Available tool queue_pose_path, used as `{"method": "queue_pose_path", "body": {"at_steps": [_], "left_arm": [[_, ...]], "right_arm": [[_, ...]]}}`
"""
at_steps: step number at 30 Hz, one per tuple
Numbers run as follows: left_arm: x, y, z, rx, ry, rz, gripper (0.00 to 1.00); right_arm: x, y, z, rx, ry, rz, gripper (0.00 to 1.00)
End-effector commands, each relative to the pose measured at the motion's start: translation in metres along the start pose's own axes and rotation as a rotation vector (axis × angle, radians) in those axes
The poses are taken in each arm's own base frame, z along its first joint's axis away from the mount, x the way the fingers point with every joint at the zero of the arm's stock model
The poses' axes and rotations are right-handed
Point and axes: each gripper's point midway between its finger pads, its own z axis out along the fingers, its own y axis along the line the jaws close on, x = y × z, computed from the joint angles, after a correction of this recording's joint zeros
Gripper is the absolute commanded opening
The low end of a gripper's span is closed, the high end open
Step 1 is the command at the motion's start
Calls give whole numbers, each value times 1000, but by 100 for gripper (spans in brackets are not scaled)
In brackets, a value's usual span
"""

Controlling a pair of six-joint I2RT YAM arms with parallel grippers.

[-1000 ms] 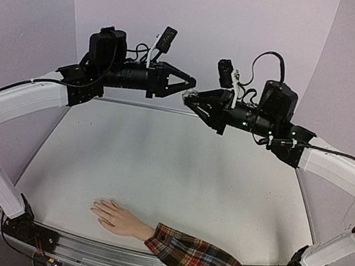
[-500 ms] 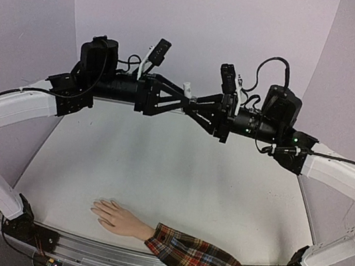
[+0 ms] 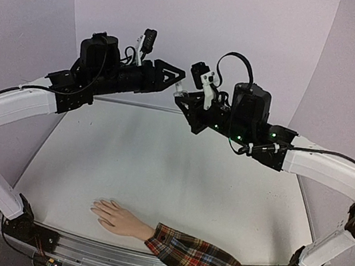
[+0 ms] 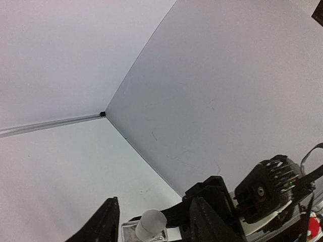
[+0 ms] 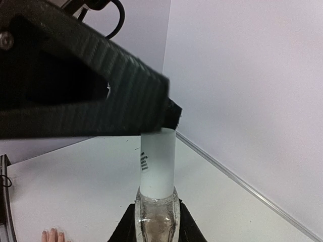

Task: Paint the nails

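Tiny nails (image 3: 95, 208) tip the flat-lying beige mannequin hand (image 3: 120, 219).

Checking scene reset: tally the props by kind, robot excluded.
Mannequin hand: 1
White-capped bottle: 1
Total: 2

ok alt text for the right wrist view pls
A small clear glass bottle with a tall white cap stands upright, gripped at the bottom of the frame by the right arm's jaws. A black finger of the left arm crosses the picture over the cap's top, and mannequin fingertips peek in bottom left on the white table.
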Motion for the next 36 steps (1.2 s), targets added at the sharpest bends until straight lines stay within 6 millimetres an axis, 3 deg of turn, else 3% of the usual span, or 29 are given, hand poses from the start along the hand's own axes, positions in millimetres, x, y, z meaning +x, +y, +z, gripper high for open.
{"method": "queue_pose_path", "body": {"at_steps": [1,9,14,18,20,21,24,26,27,30,34,35,36], "left_arm": [[-20,-9,4,-5,-55,4,42],[-9,-7,10,-14,-29,-9,40],[-7,-9,13,1,-21,-4,20],[5,-24,16,107,31,31,3],[21,-49,13,278,110,89,0],[32,-69,6,415,152,128,0],[59,-119,-34,834,275,196,0],[62,-137,-58,993,308,209,0],[62,-142,-67,1035,323,212,0],[60,-148,-73,1065,332,232,0],[53,-145,-65,1009,326,229,2],[48,-142,-62,970,313,220,9],[44,-139,-61,928,300,210,23]], "right_arm": [[-28,-10,0,85,-48,-26,0],[-30,-9,4,99,-43,-33,0],[-33,-6,3,89,-48,-33,0],[-40,5,-5,15,-73,-29,0],[-47,22,-16,-144,-109,-26,0],[-52,38,-29,-316,-144,-15,0],[-85,87,-108,-903,-323,47,0],[-102,104,-152,-1138,-363,34,0],[-107,108,-163,-1194,-357,35,0],[-111,113,-178,-1243,-355,25,0],[-110,106,-167,-1138,-380,44,0],[-109,100,-161,-1083,-389,54,0],[-104,94,-153,-1021,-392,59,0]]}}
